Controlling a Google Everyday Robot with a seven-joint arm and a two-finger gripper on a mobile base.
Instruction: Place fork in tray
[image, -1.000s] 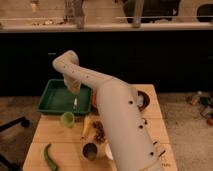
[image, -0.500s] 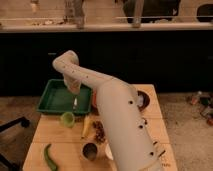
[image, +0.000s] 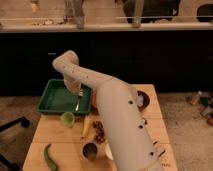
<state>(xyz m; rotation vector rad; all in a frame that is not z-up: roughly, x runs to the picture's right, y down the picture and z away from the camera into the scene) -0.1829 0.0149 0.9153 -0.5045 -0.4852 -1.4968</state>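
The green tray (image: 54, 102) sits at the back left of the wooden table. My gripper (image: 76, 92) hangs from the pale arm over the tray's right part. It has let go of the fork (image: 78, 103), a thin pale utensil that lies on the tray's floor near the right rim.
A small light-green cup (image: 67, 119) stands just in front of the tray. A long green pepper (image: 49, 157) lies at the front left. A metal cup (image: 90, 150) and a yellowish item (image: 86, 127) are mid-table. A dark bowl (image: 142, 100) is at the right. My arm (image: 125, 125) covers the table's middle.
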